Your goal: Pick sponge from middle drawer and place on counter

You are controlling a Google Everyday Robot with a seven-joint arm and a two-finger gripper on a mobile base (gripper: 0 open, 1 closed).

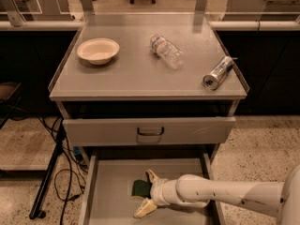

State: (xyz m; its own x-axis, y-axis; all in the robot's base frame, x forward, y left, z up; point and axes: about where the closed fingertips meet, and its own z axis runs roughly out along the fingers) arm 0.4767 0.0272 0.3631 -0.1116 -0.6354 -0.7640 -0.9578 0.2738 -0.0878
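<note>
In the camera view, the middle drawer (pixel 110 198) stands pulled out under a closed drawer front (pixel 197 129). The gripper (pixel 144 194) is low inside it, jaws released and spread, with the sponge (pixel 138 188) lying on the drawer floor between them. On the grey surface (pixel 136 74) above rest a bowl (pixel 98 50), a plastic bottle (pixel 167 50) and a can (pixel 218 72).

The claw (pixel 146 193) sits in the middle drawer (pixel 110 184), bare floor around it, drawer front (pixel 187 130) above.
</note>
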